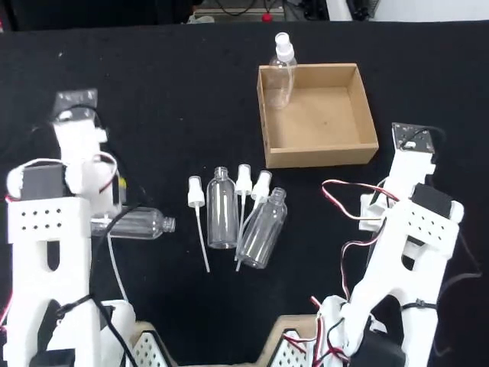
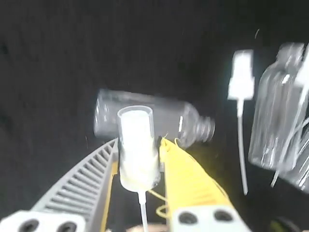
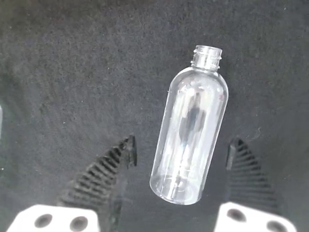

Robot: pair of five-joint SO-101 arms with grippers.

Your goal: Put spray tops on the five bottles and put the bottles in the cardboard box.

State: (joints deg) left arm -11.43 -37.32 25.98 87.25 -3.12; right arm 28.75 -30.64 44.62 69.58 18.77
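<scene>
**Spray top held beside a lying bottle; one bottle already in the box**

The black surface has wide open room at its far left, but the middle is crowded. The cardboard box stands open toward the far right. A capped bottle leans in its far left corner, so I judge four bottles are left to do.

The left fingers are closed on a spray top, near a lying bottle, probably to join the two. The right fingers are spread wide and hold nothing. One stands on each side of an uncapped bottle, likely ready to grasp it.

In the middle, a straight bottle and a tilted bottle lie close together. Three loose spray tops lie with them, and their thin tubes could tangle.
</scene>
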